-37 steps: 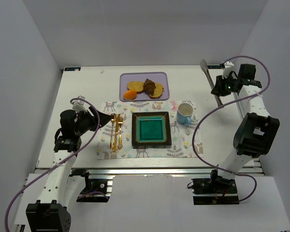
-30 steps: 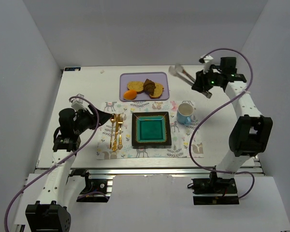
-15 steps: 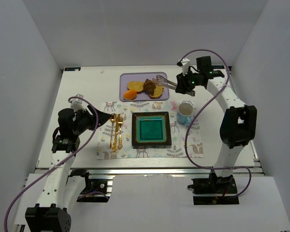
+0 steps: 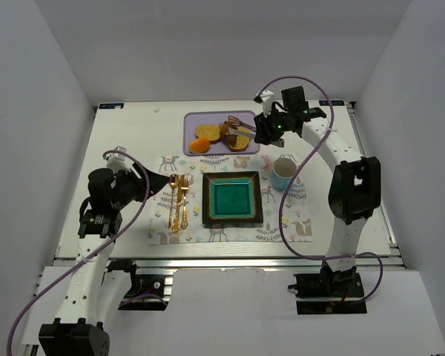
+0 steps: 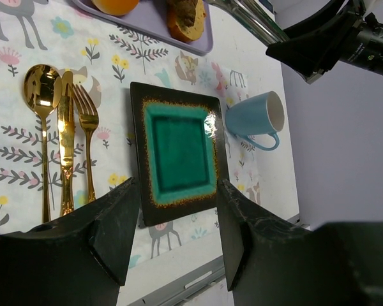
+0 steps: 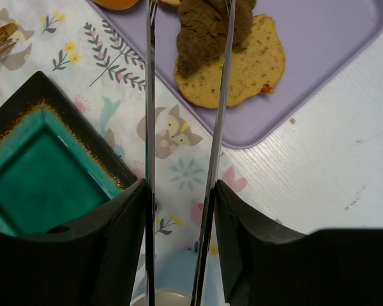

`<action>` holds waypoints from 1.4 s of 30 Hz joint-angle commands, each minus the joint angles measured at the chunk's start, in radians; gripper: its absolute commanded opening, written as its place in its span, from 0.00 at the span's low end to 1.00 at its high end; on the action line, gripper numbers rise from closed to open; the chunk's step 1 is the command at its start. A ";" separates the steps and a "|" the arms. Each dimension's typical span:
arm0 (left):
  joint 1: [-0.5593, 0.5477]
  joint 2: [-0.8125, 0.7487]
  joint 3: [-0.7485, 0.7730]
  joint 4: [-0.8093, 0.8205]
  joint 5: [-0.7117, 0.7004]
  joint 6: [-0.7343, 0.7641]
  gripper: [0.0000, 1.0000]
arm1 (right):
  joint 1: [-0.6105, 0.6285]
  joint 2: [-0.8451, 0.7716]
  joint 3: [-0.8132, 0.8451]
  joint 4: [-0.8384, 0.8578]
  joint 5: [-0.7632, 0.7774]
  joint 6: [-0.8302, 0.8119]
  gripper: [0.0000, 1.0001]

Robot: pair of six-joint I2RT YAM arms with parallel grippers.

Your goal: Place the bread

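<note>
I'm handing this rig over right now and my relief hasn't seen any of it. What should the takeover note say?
Left claw: open, holding nothing, hovering over the placemat near the gold cutlery.
Right claw: part open around the tongs, whose arms are spread to either side of the dark roll. I cannot tell whether they touch it.
Bread: the dark roll and two tan slices all lie on the purple tray.
Done: tongs in hand and lined up over the bread.
Left: nothing placed yet. The teal plate is bare and is probably the target.
</note>
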 commanded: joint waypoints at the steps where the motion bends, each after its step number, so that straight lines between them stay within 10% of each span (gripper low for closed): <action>1: 0.002 -0.019 0.028 -0.011 -0.012 -0.004 0.61 | -0.001 -0.013 0.048 0.076 0.034 0.021 0.50; 28: 0.002 -0.009 0.034 -0.014 -0.017 -0.001 0.61 | 0.026 0.083 0.077 0.070 0.129 -0.025 0.58; 42: 0.002 -0.008 0.034 -0.005 -0.014 -0.002 0.60 | 0.029 0.062 0.067 0.038 0.085 -0.031 0.32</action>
